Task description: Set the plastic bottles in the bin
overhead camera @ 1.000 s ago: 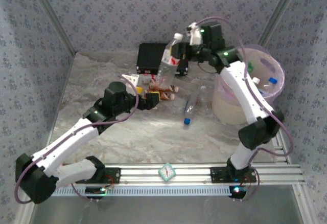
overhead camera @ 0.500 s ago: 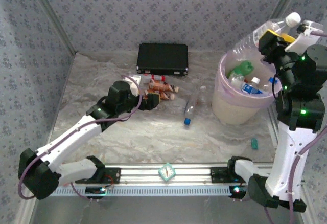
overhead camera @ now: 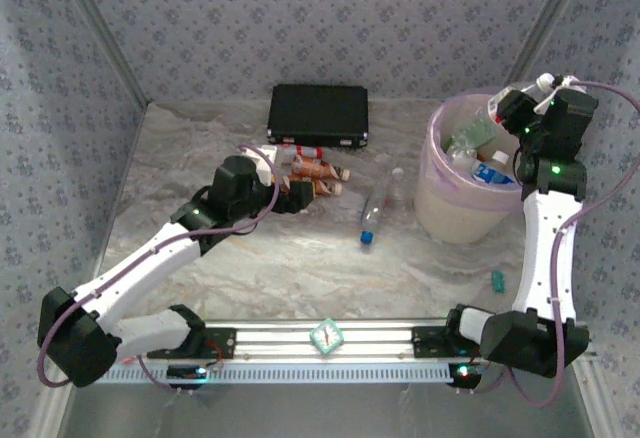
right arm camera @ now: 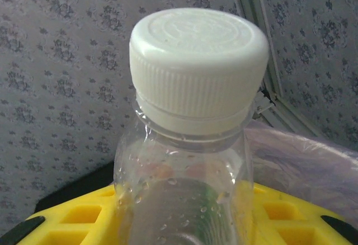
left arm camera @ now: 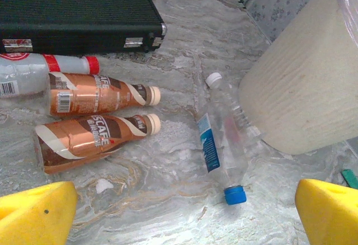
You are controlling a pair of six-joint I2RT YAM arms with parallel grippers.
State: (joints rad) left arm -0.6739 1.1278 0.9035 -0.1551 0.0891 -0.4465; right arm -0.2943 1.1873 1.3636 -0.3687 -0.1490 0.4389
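The right gripper (overhead camera: 520, 104) is clamping a clear white-capped bottle (right arm camera: 190, 144) above the rim of the bin (overhead camera: 447, 208), where other bottles (overhead camera: 482, 165) are lying. The left gripper (left arm camera: 184, 214), its fingers spread wide, is hovering over the table (left arm camera: 162, 178), near two brown bottles (left arm camera: 92, 95), a blue-capped bottle (left arm camera: 221, 150) and a black case (left arm camera: 72, 10).

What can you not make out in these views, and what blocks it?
Right wrist: body of the held bottle, cut off by the bottom edge.
Top: contents of the bin, partly behind the right gripper.
Left wrist: base of the red-capped bottle, past the left edge.
Top: the teal item, too small to identify.
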